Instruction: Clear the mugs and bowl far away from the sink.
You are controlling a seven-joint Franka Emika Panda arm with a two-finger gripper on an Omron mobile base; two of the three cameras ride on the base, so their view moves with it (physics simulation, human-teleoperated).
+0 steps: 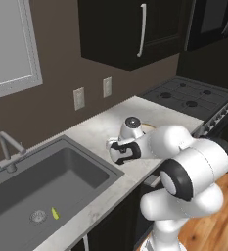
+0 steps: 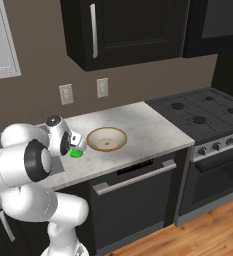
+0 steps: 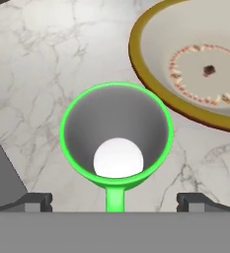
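Marble table (image 2: 153,127): spread tool (image 3: 114,203) hovers over green mug (image 3: 116,133) by the sink-side edge; descending off-centre could tip it against the bowl (image 3: 195,64).

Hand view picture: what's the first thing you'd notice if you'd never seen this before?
The bright green mug, seen from straight above, sits between the open gripper fingertips on the marble counter. Just beside it lies the wide cream bowl with its brown-gold rim and speckled centre.
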